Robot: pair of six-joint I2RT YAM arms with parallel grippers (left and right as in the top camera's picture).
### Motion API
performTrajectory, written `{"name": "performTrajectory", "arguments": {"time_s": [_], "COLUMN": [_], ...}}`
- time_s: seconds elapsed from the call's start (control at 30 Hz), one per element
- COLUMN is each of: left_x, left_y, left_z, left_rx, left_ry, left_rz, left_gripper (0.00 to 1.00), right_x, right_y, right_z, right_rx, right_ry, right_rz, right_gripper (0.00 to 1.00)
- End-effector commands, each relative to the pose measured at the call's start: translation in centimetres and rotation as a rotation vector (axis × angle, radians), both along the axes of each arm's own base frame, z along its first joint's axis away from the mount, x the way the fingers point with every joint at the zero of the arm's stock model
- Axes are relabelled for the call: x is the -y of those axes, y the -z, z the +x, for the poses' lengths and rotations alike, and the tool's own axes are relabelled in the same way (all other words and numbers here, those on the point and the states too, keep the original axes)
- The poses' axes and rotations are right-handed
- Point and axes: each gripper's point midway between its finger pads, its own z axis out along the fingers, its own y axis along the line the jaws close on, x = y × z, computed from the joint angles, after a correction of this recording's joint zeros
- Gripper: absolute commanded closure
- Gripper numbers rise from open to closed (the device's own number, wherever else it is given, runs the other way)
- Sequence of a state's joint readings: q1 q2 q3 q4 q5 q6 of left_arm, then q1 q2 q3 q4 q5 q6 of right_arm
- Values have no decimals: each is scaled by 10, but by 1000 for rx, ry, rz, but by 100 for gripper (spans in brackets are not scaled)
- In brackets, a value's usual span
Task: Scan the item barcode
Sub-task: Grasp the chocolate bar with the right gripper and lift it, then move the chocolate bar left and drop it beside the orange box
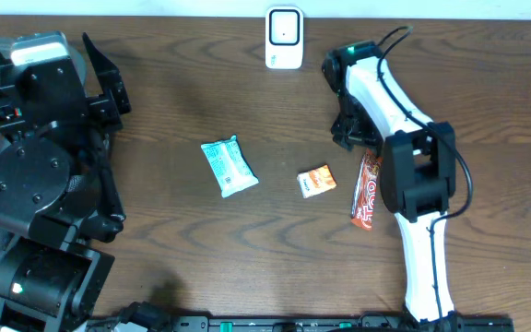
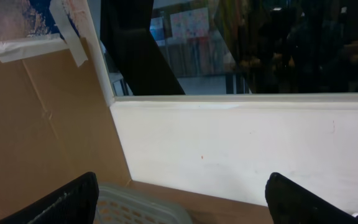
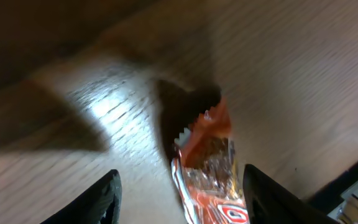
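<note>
Three packets on the tabletop, none at the scanner: a teal packet (image 1: 229,167) about the middle, a small orange packet (image 1: 317,181) just right of it, and a red-orange snack bar (image 1: 367,195) nearer the right edge, partly under my right arm. The white scanner (image 1: 284,38) sits at the middle of the far edge, well apart from all three. My right gripper (image 3: 182,174) hangs over the bar's crimped end, fingers apart, one on each side of the wrapper, and neither seems to touch it. So I judge I'm at the grab, with the bar flat on the wood. Left to do: close, lift, carry to the scanner, turn the barcode to it. I can't see a barcode. My left gripper (image 2: 182,190) is off by the left edge, fingers wide apart, nothing between. Containers: a pale mesh basket (image 2: 135,208) below it beside a cardboard panel (image 2: 42,124), contents can't tell
</note>
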State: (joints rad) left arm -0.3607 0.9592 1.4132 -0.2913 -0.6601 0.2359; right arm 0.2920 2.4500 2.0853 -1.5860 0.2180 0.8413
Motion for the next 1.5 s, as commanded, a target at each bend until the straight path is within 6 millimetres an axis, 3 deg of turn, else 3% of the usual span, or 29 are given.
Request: {"name": "performTrajectory", "arguments": {"time_s": [0.0, 0.17, 0.37, 0.53, 0.63, 0.73, 0.83, 0.97, 1.07, 1.13, 1.27, 1.37, 1.47], "left_x": [-2, -2, -3, -5, -5, -6, -6, -6, -6, -6, -6, -6, -6], "left_y": [-1, -1, -2, -4, -6, -6, -5, -5, -3, -3, -3, -2, -2], "left_z": [-3, -3, -5, -8, -11, -12, -12, -12, -12, -12, -12, -12, -11], "left_rx": [3, 4, 10, 18, 24, 25, 22, 19, 12, 12, 9, 8, 7], "left_ry": [-6, -6, -6, -6, -6, -6, -6, -6, -6, -6, -6, -6, -6], "left_rz": [3, 3, 0, -3, -5, -5, -4, -3, 0, 0, 1, 1, 1], "left_gripper": [14, 14, 14, 14, 14, 14, 14, 14, 14, 14, 14, 14, 14], "right_x": [2, 6, 9, 9, 0, -27, -73, -143, -182, -192, -201, -207, -209], "right_y": [12, 20, 33, 46, 43, 32, 12, -47, -99, -116, -127, -132, -123], "right_z": [-5, -11, -20, -28, -26, -10, 10, 26, 27, 28, 25, 20, 20], "right_rx": [-33, -61, -89, -108, -112, -89, -32, 114, 255, 308, 360, 402, 420], "right_ry": [-1, -10, -11, -8, -24, -127, -286, -543, -728, -775, -857, -942, -957], "right_rz": [-50, -74, -83, -77, -17, 176, 483, 962, 1272, 1361, 1463, 1546, 1574], "right_gripper": [43, 47, 63, 98, 99, 99, 99, 99, 99, 99, 99, 99, 99]}}
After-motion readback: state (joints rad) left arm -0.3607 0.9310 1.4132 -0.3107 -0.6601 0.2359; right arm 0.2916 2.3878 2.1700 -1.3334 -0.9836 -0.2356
